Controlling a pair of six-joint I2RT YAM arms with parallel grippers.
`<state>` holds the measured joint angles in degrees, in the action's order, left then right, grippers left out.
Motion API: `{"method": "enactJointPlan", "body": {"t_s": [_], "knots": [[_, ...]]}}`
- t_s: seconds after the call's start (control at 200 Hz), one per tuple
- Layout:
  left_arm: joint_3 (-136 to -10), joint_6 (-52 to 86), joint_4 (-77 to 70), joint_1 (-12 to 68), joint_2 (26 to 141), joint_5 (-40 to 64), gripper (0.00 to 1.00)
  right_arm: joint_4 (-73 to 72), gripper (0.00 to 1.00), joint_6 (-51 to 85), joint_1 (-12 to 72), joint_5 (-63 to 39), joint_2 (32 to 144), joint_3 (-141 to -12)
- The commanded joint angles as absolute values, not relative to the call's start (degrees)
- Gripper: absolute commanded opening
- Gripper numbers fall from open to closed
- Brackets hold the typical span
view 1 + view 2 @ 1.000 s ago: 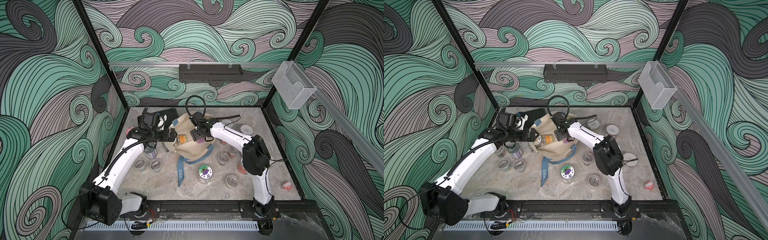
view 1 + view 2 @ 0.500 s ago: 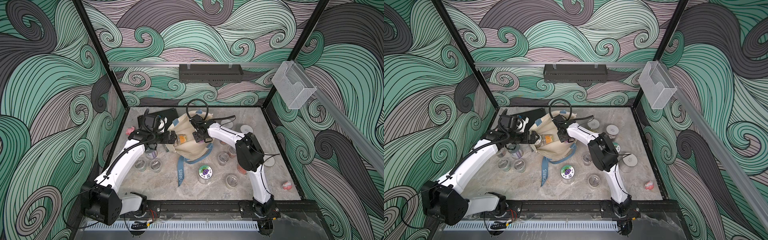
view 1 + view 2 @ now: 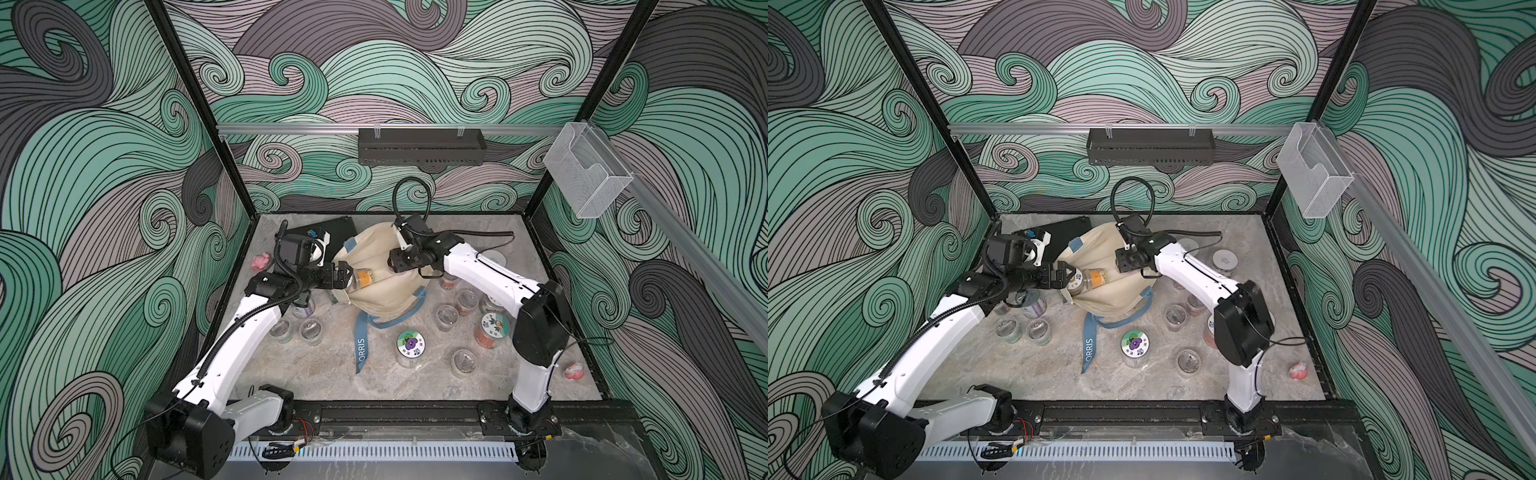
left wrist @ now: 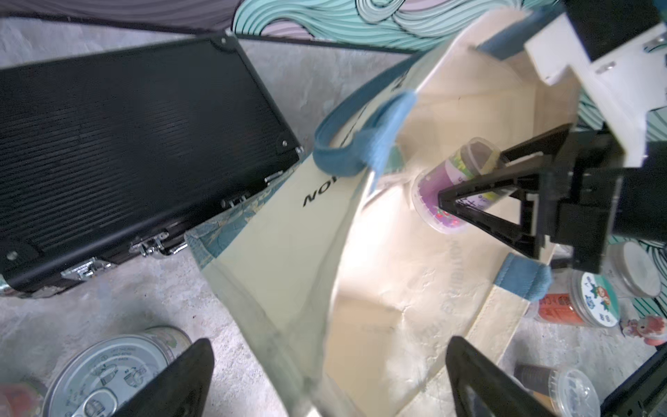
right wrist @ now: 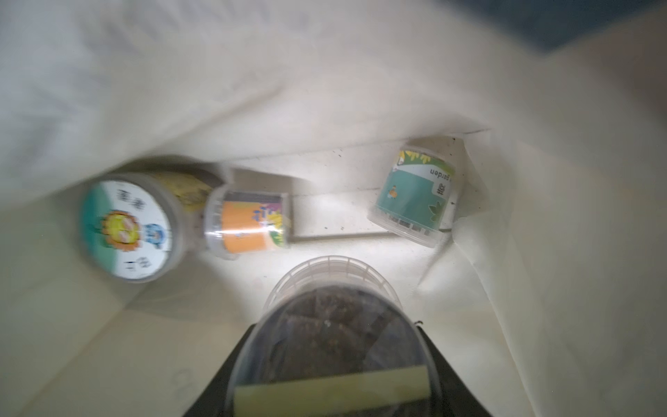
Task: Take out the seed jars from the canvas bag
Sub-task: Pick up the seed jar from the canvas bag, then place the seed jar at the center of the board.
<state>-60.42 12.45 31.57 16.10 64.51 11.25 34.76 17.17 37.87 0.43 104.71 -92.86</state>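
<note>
The cream canvas bag (image 3: 380,291) (image 3: 1121,299) (image 4: 379,289) lies slumped at the table's middle back, mouth towards the left arm. My right gripper (image 4: 469,177) (image 5: 332,332) reaches inside the bag and is shut on a purple-labelled seed jar (image 4: 444,187) (image 5: 332,307). Three more seed jars lie deeper inside: an orange-labelled one (image 5: 249,224) (image 3: 365,277), one with a lion-sticker lid (image 5: 126,225) and a teal-labelled one (image 5: 415,195). My left gripper (image 3: 345,276) (image 4: 330,379) stands open at the bag's mouth, its fingers either side of the rim.
A black ribbed case (image 3: 320,228) (image 4: 126,144) lies behind the left arm. Several jars stand on the table round the bag, such as a purple-flower-lidded one (image 3: 410,345) and a red-filled one (image 3: 492,328). Pink toys (image 3: 261,262) (image 3: 575,370) sit near both side walls.
My right gripper has closed on the purple-labelled jar inside the bag, and its elbow has swung towards the front right. The left gripper has stayed open at the mouth.
</note>
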Motion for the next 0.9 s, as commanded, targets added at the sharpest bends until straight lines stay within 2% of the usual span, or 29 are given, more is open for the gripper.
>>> {"method": "enactJointPlan", "body": {"t_s": [0.0, 0.115, 0.235, 0.4, 0.5, 0.615, 0.891], "knots": [[-60.2, 12.2, 28.0, 17.2, 61.2, 12.9, 0.98, 29.2, 0.52, 25.0, 35.0, -12.1, 100.0, -88.8], [-59.8, 13.3, 25.5, 18.8, 58.6, 14.7, 0.99, 21.1, 0.52, 33.9, 32.0, -24.6, 95.1, -83.3], [-59.8, 13.6, 23.6, 20.8, 56.6, 16.8, 0.98, 6.2, 0.52, 46.4, 29.3, -36.1, 91.4, -76.4], [-59.2, 11.3, 20.1, 26.5, 54.5, 18.6, 0.99, -13.2, 0.52, 63.0, 28.5, -44.9, 89.7, -69.9], [-58.9, 7.7, 19.1, 30.6, 54.5, 16.1, 0.99, -25.5, 0.52, 73.1, 28.7, -47.4, 89.7, -66.8], [-58.5, 5.6, 18.6, 31.7, 55.4, 14.7, 0.99, -35.3, 0.52, 81.3, 29.2, -48.3, 89.2, -64.1], [-58.1, 3.2, 15.9, 31.7, 56.6, 14.6, 0.99, -39.6, 0.52, 85.4, 33.1, -48.8, 85.6, -61.7]]}}
